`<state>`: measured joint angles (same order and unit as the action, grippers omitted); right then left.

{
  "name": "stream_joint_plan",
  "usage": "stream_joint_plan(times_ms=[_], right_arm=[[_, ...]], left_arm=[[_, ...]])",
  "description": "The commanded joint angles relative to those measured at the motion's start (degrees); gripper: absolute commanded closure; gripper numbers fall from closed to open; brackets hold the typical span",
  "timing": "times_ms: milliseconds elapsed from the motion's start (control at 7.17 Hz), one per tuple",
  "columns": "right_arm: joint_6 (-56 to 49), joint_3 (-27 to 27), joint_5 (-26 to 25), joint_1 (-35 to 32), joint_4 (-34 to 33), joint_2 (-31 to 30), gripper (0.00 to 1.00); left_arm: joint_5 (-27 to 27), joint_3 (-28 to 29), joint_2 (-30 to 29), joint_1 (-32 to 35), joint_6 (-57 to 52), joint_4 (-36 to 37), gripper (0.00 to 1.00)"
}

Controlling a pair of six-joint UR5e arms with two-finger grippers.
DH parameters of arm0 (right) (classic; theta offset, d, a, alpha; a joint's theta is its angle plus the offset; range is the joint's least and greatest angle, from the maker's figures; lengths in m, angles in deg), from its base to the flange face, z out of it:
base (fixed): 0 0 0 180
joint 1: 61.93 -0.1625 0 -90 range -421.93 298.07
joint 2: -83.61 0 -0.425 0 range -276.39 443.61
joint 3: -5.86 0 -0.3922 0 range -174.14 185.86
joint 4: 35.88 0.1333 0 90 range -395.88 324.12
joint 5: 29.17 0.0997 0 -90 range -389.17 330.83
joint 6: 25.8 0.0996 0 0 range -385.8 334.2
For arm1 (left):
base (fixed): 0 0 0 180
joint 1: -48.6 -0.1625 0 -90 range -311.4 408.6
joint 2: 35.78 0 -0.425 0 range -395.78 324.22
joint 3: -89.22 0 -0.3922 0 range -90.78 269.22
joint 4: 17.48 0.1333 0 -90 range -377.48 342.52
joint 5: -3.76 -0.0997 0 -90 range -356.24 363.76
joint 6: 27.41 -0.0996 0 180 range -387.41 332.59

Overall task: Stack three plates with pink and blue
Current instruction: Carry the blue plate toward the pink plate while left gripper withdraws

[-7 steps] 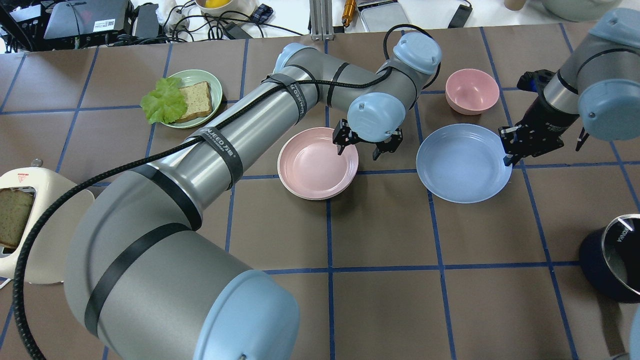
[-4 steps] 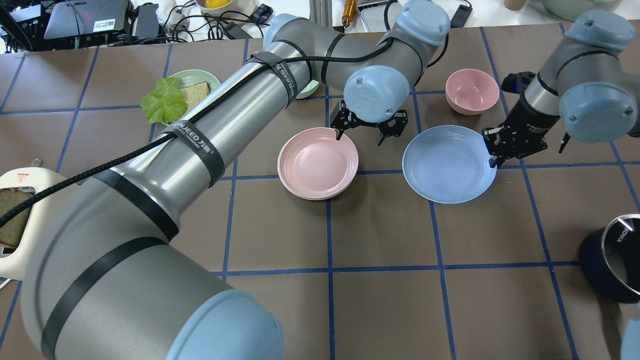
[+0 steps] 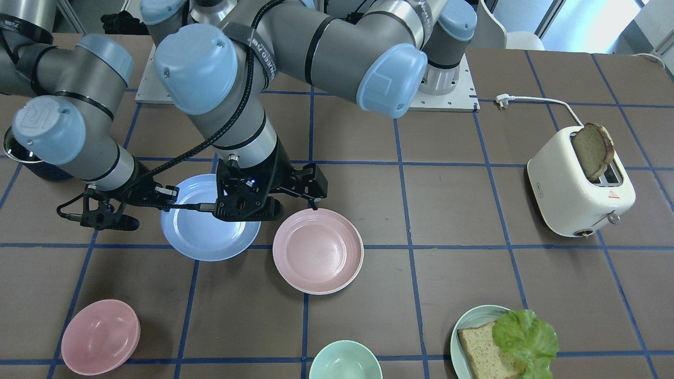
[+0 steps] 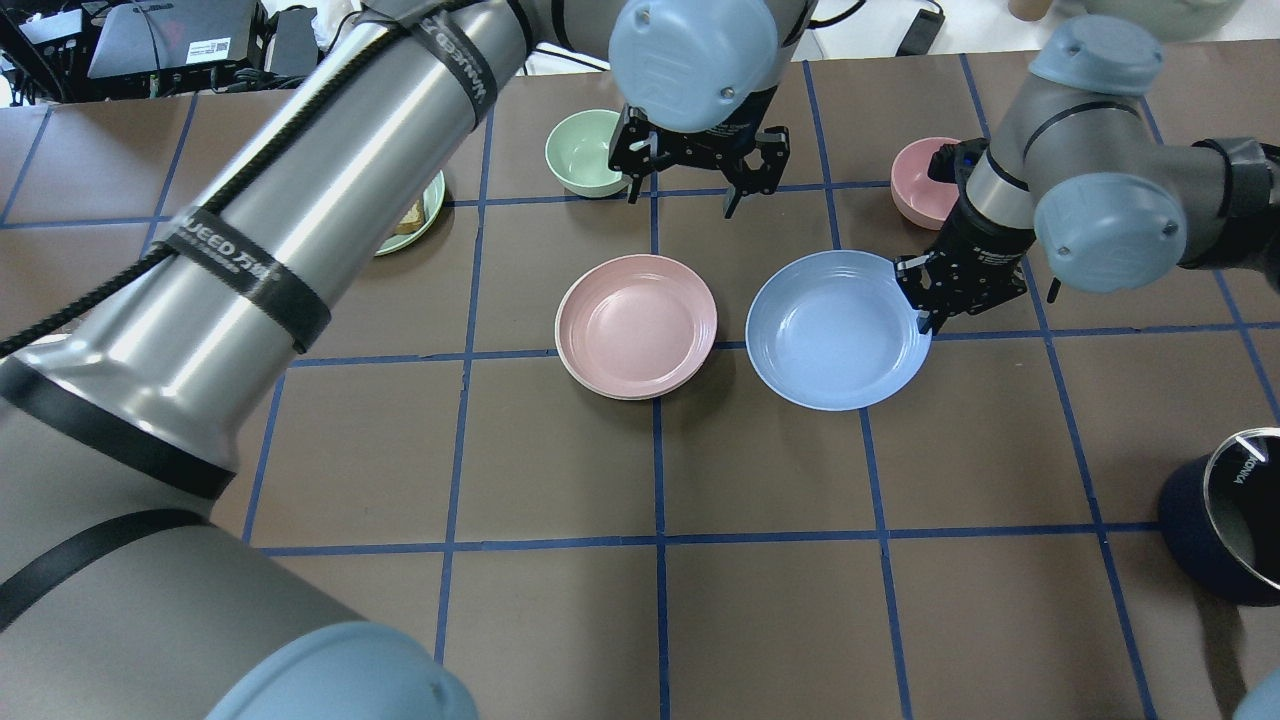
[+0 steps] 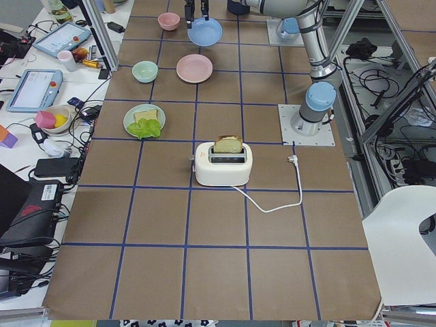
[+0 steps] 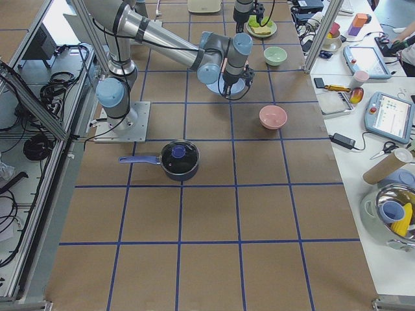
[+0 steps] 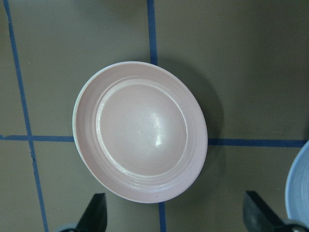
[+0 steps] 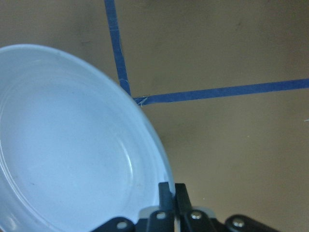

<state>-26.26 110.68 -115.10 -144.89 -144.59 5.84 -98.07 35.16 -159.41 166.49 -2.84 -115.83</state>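
The pale pink plate lies on the cream-white plate, of which only a thin rim shows under it. The periwinkle blue plate is just to the pink plate's right, a small gap between them. My right gripper is shut on the blue plate's right rim, as the right wrist view shows. My left gripper is open and empty, raised beyond the pink plate; its view looks down on the pink plate.
A pink bowl sits behind the right gripper and a mint bowl beside the left gripper. A teal plate with bread and lettuce, a toaster and a dark pot stand further out.
My right gripper has carried the blue plate left, close to the pink plate. My left gripper, still open, has risen and pulled back from the pink plate's far rim.
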Motion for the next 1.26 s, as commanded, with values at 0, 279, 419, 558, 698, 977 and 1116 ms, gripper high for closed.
stream_joint_plan(times_ms=[0, 279, 419, 558, 698, 977, 1116], right_arm=[[7.89, -0.14, -0.21, -6.39, -2.02, -0.01, 1.00], [13.01, -0.66, -0.03, -10.27, -3.97, 0.69, 1.00], [17.46, -3.11, -0.03, -12.46, -3.71, 1.82, 1.00], [22.47, -7.04, -0.21, -16.22, -3.44, 4.79, 1.00], [23.21, -10.91, -0.56, -17.91, -2.31, 8.39, 1.00], [26.01, -12.01, 0.40, -18.45, -1.94, 10.18, 1.00], [26.73, -12.18, 0.41, -18.37, -2.03, 12.45, 1.00]], left_arm=[[0.23, 0.01, 4.87, -2.21, -3.89, -4.37, 0.00], [1.97, -0.69, 8.04, -5.19, -7.49, -6.85, 0.00], [2.51, -0.78, 9.27, -6.95, -10.30, -7.90, 0.00], [2.60, -0.87, 10.16, -8.27, -12.06, -8.35, 0.00], [2.69, -1.13, 10.95, -8.98, -12.78, -10.01, 0.00], [2.86, -4.36, 13.49, -10.12, -15.33, -10.46, 0.03], [2.95, -7.95, 15.33, -10.30, -15.33, -10.03, 0.06]])
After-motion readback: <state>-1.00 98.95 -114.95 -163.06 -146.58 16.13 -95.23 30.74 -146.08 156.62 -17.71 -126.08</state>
